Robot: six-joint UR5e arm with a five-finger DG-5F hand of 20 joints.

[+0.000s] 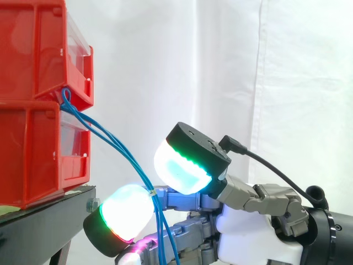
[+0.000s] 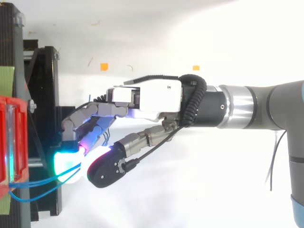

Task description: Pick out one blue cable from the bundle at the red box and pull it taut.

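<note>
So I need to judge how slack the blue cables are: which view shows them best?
The side view: the blue cables run from between the red bins down to the hand, then bend downward. The top view gives a short stretch between the red bins and the hand.

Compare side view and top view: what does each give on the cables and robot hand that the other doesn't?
Side view: two red bins stacked one on the other, with the blue cables leaving where the two meet, slanting down to the robot hand and running on below it. Their height and slope read here.
Top view: the arm coming in from the right, two orange markers on the white surface, and the cables' sideways spread near the bins.
Both: red bins, black stand, blue cables, and the robot hand at the cables.
</note>
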